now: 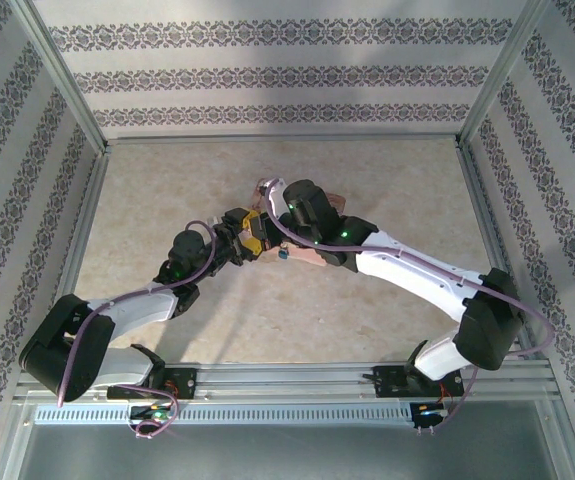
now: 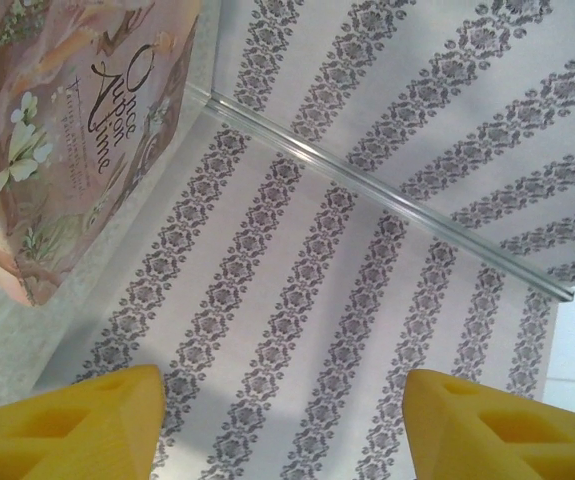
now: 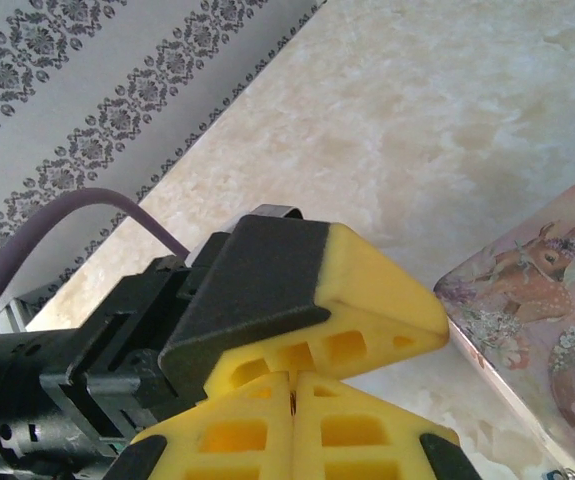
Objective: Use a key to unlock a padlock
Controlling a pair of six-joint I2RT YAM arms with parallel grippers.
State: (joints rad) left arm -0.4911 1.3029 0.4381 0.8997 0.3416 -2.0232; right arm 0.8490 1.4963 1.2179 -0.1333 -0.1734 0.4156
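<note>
We judge this step as aligning key with padlock (image 1: 282,255).
Left hand (image 2: 282,418) wide, right hand (image 3: 293,396) pinched closed, possibly on key; next needs precise insertion.

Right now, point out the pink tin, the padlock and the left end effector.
pink tin (image 2: 67,130), left wrist view, on its illustrated lid.
padlock (image 1: 282,254), top external view, on its blue part.
left end effector (image 2: 282,400), left wrist view, midway between its open fingertips.

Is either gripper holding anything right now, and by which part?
Left gripper is open, holding nothing. Right gripper is shut; a thin dark sliver shows at the seam between its fingers, too small to identify.
</note>
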